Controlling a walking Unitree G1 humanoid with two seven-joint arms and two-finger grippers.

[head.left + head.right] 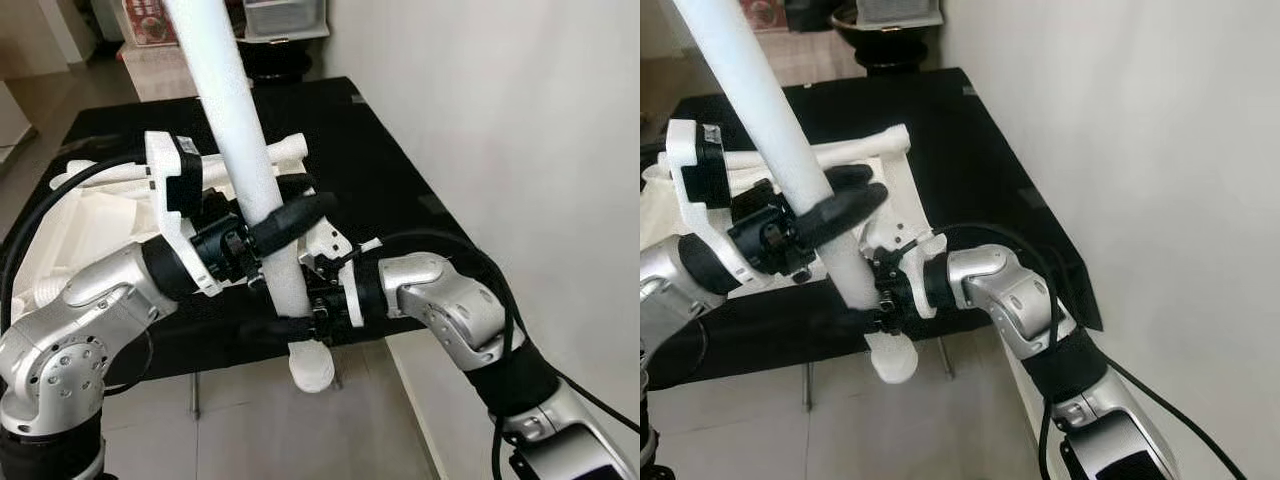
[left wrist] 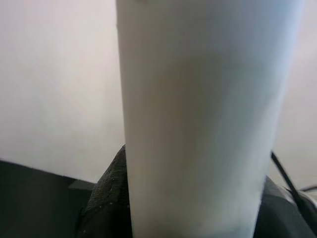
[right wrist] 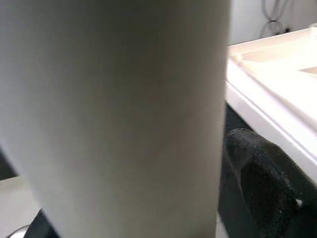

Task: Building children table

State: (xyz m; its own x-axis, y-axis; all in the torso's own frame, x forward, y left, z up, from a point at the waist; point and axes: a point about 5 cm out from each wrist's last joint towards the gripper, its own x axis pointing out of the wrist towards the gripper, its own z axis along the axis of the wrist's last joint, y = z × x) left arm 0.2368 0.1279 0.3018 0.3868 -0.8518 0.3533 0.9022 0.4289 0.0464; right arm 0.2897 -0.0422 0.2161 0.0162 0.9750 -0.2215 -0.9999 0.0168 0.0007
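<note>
A long white round table leg (image 1: 245, 160) stands nearly upright in front of me, tilted a little to the left at its top. My left gripper (image 1: 285, 222) is shut around its middle, black fingers (image 1: 845, 208) wrapped on both sides. Lower down, my right gripper (image 1: 290, 328) is shut on the same leg just above its rounded bottom end (image 1: 312, 372). Close up, the leg (image 2: 203, 119) and the leg (image 3: 119, 114) fill both wrist views. The white upturned table top (image 1: 70, 230) lies on the black table (image 1: 370, 150) behind, with another leg (image 1: 855, 148) lying across it.
A white wall (image 1: 520, 120) runs close along my right side, beside the black table's right edge. Tiled floor (image 1: 300, 430) lies below the held leg. A white bin (image 1: 285, 18) and boxes stand at the far end of the room.
</note>
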